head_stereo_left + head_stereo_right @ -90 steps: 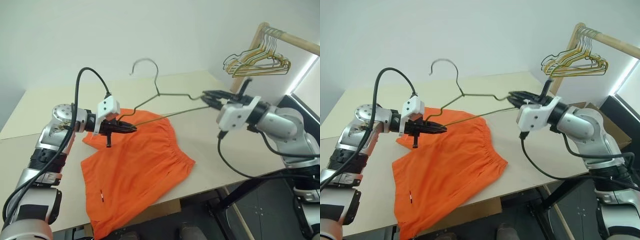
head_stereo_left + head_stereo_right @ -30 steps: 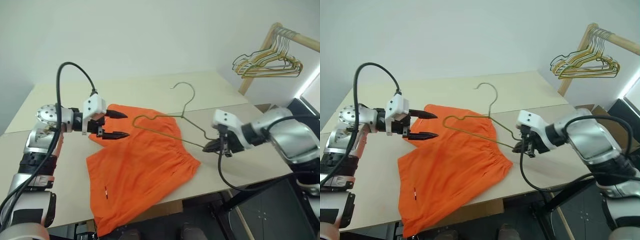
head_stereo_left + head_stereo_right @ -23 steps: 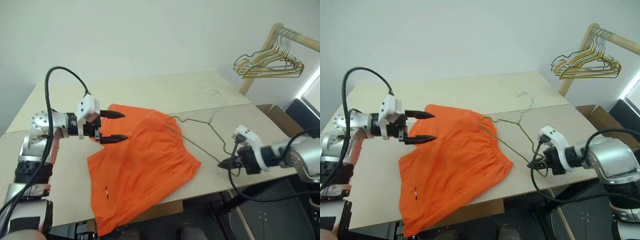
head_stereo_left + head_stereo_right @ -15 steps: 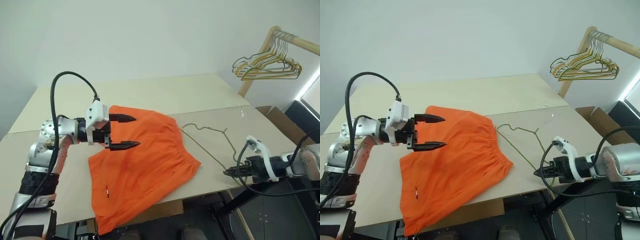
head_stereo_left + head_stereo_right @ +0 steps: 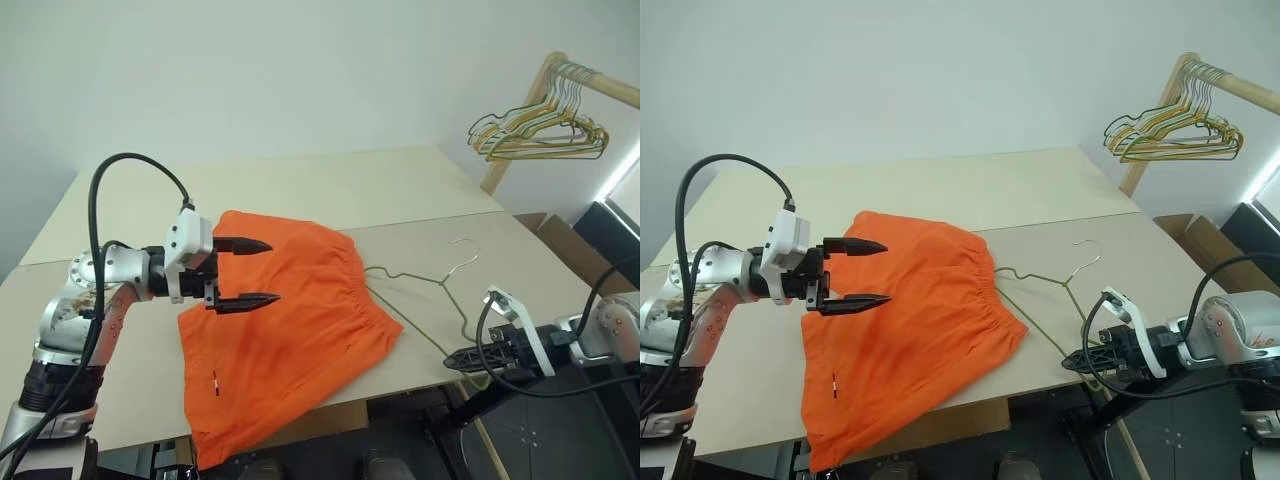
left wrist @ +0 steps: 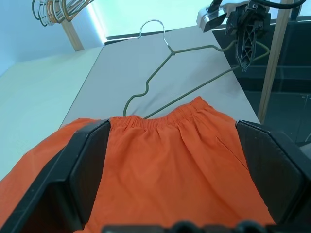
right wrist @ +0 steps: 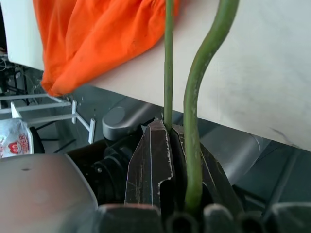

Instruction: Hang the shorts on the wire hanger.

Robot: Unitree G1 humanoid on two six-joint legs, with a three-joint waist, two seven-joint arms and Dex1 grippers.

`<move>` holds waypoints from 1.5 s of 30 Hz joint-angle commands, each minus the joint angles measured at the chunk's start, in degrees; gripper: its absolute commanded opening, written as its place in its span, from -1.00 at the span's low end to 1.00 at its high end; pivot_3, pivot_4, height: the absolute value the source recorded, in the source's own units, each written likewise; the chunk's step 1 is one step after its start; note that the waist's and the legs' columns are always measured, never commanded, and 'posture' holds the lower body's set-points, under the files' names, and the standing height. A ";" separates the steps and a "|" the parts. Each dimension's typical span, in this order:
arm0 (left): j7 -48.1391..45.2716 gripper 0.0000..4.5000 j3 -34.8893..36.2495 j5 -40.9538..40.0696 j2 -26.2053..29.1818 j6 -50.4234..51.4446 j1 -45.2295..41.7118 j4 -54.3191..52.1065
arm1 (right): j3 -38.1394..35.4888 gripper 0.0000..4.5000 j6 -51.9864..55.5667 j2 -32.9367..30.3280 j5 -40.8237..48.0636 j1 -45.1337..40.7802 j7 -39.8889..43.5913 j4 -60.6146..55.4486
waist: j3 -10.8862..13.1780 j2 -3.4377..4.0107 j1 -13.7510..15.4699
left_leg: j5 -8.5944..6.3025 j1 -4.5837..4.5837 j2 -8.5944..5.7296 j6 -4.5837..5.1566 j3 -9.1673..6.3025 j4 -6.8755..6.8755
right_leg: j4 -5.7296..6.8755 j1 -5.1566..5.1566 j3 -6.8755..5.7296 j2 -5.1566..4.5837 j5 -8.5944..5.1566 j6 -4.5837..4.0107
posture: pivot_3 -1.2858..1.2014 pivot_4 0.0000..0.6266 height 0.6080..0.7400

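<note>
Beyond the shorts (image 6: 170, 160), the wire hanger (image 6: 180, 77) lies flat, one corner pinched by the right claw (image 6: 244, 60).

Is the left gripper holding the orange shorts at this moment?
No. The left gripper hovers above the orange shorts with its two black fingers spread wide and no fabric between them.

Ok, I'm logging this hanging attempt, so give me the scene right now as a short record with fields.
shorts: spread flat on the table, one end hanging over the near edge
wire hanger: lying on the table beside the shorts, one corner past the edge
right gripper: shut on the wire hanger's corner
left gripper: open, above the shorts, holding nothing
background: gold hangers on a wooden rail
</note>
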 commanded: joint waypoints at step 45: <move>-0.68 0.99 1.76 -1.28 2.83 -1.51 0.45 -2.00 | 17.48 -1.00 -20.80 8.76 -14.41 -10.64 11.79 10.86 | 0.02 0.03 2.64 | 0.22 -0.15 -0.04 -0.39 0.01 -0.03 | -0.06 -0.14 -0.07 0.02 0.00 0.00 | 0.09 -1.00 1.00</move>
